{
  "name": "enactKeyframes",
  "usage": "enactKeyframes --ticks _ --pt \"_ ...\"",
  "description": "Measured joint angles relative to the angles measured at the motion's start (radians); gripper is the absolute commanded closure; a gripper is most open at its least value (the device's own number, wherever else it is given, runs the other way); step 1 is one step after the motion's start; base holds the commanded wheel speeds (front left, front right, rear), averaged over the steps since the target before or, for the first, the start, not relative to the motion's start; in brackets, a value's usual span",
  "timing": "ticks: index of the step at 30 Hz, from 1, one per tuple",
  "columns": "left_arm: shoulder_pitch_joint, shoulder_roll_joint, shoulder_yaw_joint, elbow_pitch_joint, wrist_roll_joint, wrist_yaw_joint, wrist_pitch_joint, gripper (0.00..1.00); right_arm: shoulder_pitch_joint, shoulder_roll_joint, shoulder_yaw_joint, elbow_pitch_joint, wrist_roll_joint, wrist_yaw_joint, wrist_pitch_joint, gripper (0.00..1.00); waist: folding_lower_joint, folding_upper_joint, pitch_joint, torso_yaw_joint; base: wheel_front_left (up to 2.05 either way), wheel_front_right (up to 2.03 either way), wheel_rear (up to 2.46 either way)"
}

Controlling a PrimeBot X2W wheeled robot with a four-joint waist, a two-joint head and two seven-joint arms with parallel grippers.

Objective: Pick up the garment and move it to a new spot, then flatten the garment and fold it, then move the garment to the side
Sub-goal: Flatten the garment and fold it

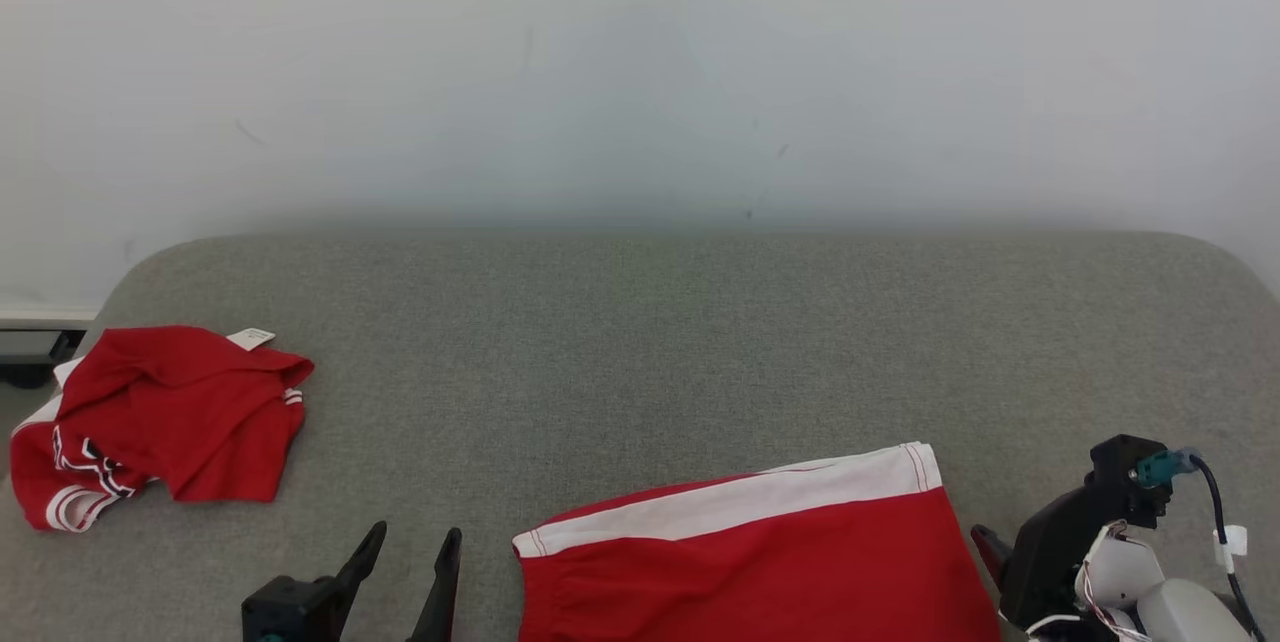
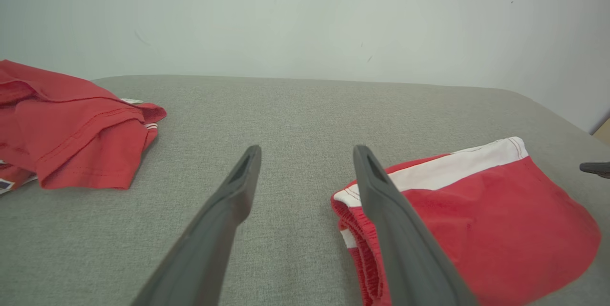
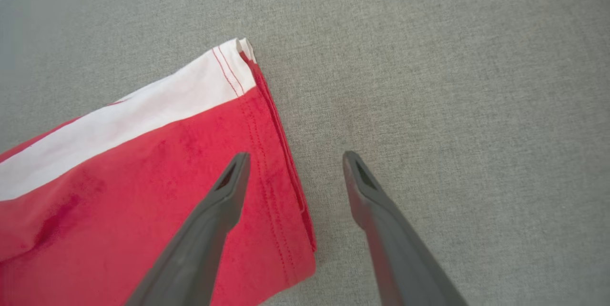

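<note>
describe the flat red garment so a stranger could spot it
On the grey padded surface, look at the near edge, right of centre. The flat red garment lies there; its broad white band sets it apart from the crumpled red garment at far left.

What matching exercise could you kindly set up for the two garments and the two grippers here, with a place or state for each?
Things
1. crumpled red shirt
2. folded red garment with a white band
3. left gripper
4. right gripper

Places or states
A. open, straddling the folded garment's right edge
B. bunched up at the far left of the grey surface
C. lying flat at the front, between the two grippers
D. open, just left of the folded garment's left edge

Pairs: 1-B, 2-C, 3-D, 4-A
</note>
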Motion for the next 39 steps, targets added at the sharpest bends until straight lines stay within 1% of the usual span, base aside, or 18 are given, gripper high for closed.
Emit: enactKeyframes --ticks 5,12,16,18,19,21,24,25,26,31,33,35,37,38,39 --pt "-0.007 -0.001 -0.004 -0.014 0.002 0.0 0.018 0.0 -0.072 -0.009 0.01 0.069 -0.008 -0.011 0.093 0.0 0.0 0.0 0.012 0.023 0.0 0.0 0.0" --pt "-0.022 -0.004 -0.023 -0.025 0.009 -0.001 0.034 0.0 -0.114 -0.008 -0.001 0.152 -0.009 -0.015 0.166 0.0 0.0 0.0 0.031 0.056 0.0 0.0 0.0" --pt "-0.029 -0.006 -0.029 -0.028 0.009 -0.007 0.041 0.0 -0.135 -0.008 -0.015 0.193 -0.01 -0.02 0.186 0.16 0.0 0.0 0.041 0.071 0.0 0.0 0.0" --pt "-0.039 -0.009 -0.031 -0.029 0.009 -0.008 0.045 0.0 -0.143 -0.007 -0.026 0.204 -0.01 -0.02 0.187 0.39 0.0 0.0 0.046 0.078 0.0 0.0 0.0" --pt "-0.04 -0.011 -0.031 -0.032 0.009 -0.008 0.048 0.0 -0.146 -0.007 -0.029 0.207 -0.011 -0.02 0.188 0.4 0.0 0.0 0.049 0.081 0.0 0.0 0.0" --pt "-0.04 -0.011 -0.032 -0.035 0.01 -0.008 0.051 0.0 -0.151 -0.007 -0.033 0.221 -0.016 -0.02 0.188 0.39 -0.0001 0.0 0.055 0.085 0.0 0.0 0.0" --pt "-0.041 -0.011 -0.033 -0.038 0.01 -0.008 0.051 0.0 -0.154 -0.007 -0.04 0.237 -0.018 -0.021 0.196 0.46 -0.0001 0.0 0.06 0.09 0.0 0.0 0.0" --pt "-0.041 -0.011 -0.033 -0.039 0.01 -0.008 0.052 0.0 -0.157 -0.008 -0.044 0.24 -0.018 -0.021 0.196 0.53 -0.0001 0.0 0.062 0.092 0.0 0.0 0.0" --pt "-0.041 -0.011 -0.033 -0.039 0.01 -0.008 0.052 0.0 -0.164 -0.008 -0.048 0.247 -0.019 -0.021 0.196 0.54 -0.0002 0.0 0.064 0.094 0.0 0.0 0.0" --pt "-0.04 -0.01 -0.032 -0.041 0.01 -0.008 0.059 0.0 -0.187 -0.007 -0.057 0.276 -0.034 -0.021 0.202 0.54 -0.0001 0.0 0.068 0.099 0.0 0.0 0.0" --pt "-0.041 -0.011 -0.036 -0.044 0.01 -0.009 0.061 0.0 -0.188 -0.008 -0.08 0.295 -0.04 -0.021 0.201 0.55 -0.0001 0.0 0.069 0.103 0.0 0.0 0.0" --pt "-0.041 -0.011 -0.037 -0.044 0.01 -0.009 0.067 0.0 -0.191 -0.007 -0.086 0.303 -0.044 -0.021 0.202 0.6 -0.0002 0.0 0.07 0.107 0.0 0.0 0.0" --pt "-0.041 -0.01 -0.036 -0.044 0.01 -0.009 0.068 0.0 -0.199 -0.006 -0.09 0.314 -0.044 -0.021 0.204 0.75 -0.0002 0.0 0.071 0.11 0.0 0.0 0.0" --pt "-0.041 -0.01 -0.036 -0.044 0.01 -0.009 0.068 0.0 -0.205 -0.005 -0.092 0.322 -0.046 -0.021 0.204 0.84 -0.0002 0.0 0.072 0.111 0.0 0.0 0.0" --pt "-0.041 -0.01 -0.036 -0.044 0.01 -0.009 0.068 0.0 -0.206 -0.005 -0.095 0.327 -0.049 -0.021 0.204 0.9 -0.0001 0.0 0.072 0.112 0.0 0.0 0.0"
